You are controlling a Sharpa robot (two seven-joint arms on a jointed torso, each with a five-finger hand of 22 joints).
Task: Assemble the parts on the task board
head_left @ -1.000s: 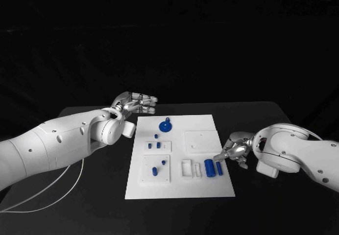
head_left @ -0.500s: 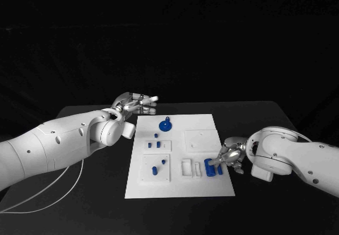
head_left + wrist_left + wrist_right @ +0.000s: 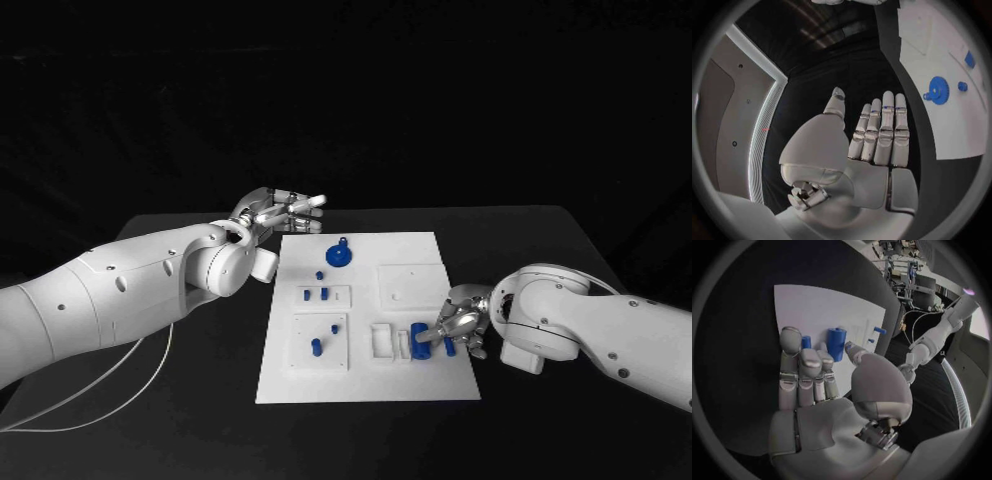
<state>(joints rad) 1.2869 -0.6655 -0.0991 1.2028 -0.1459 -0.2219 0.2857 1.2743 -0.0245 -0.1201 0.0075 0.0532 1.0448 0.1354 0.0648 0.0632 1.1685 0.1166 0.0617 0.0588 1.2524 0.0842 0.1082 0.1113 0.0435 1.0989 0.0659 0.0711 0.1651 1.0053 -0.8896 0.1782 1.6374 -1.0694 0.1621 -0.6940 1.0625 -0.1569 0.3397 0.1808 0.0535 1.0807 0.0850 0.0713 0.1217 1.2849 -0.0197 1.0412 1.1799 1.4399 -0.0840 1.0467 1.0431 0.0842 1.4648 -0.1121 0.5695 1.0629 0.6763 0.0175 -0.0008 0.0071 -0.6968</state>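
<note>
Since the earlier frame we see the right hand (image 3: 459, 325) shifted inward over the task board (image 3: 368, 385) edge. Left hand (image 3: 281, 211) hovers beyond the board's far-left corner, fingers straight, holding nothing. Blue cylinder (image 3: 836, 342) lies lengthwise just ahead of the right fingertips; contact unclear, grip indeterminate.

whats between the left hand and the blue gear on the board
Nothing: in the left wrist view the open left hand and the blue gear are parted only by bare black table and the white board's edge.
</note>
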